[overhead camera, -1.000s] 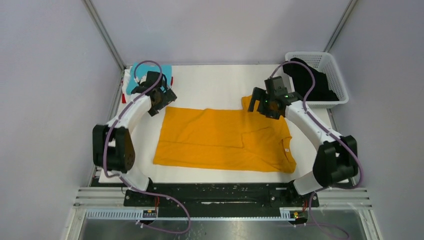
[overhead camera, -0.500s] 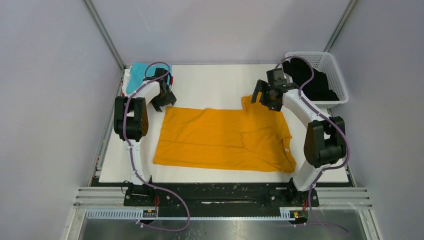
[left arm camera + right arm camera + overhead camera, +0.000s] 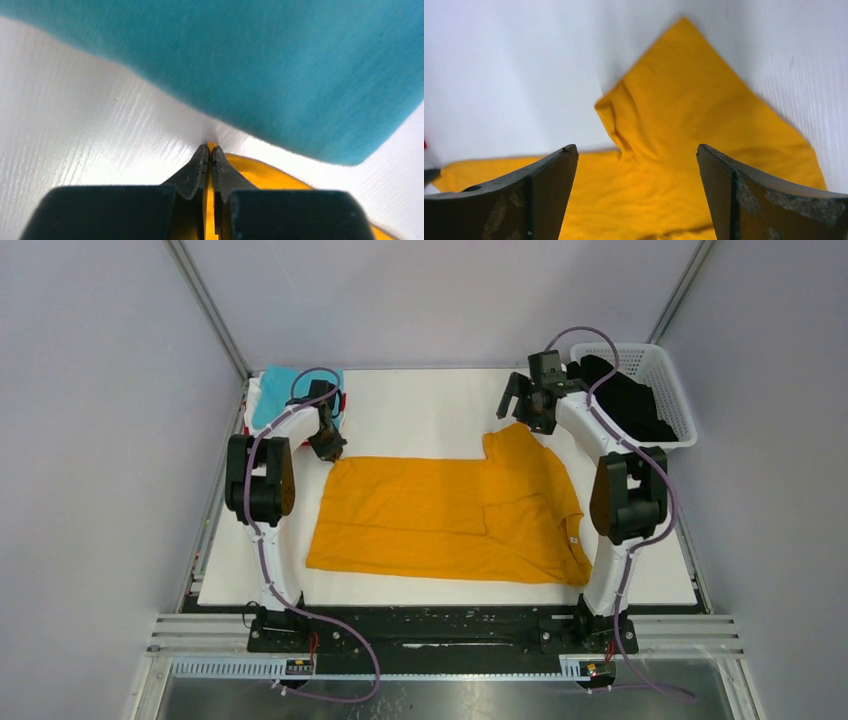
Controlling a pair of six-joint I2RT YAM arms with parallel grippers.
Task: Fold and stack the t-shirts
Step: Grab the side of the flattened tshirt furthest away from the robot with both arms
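The orange shirt [image 3: 450,515]: half folded, not stacked.
Your left claw [image 3: 209,150] pinches its corner; right claw [image 3: 635,148] gapes empty; turquoise stack [image 3: 270,397] lies upper left.

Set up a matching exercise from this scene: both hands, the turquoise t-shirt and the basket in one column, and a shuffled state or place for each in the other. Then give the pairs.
Things
1. left hand
2. right hand
3. turquoise t-shirt
4. basket

States or places
A. holds dark cloth, at the far right
B. open above the orange t-shirt
C. lies at the far left corner
D. shut on a corner of the orange t-shirt

Pairs: 1-D, 2-B, 3-C, 4-A
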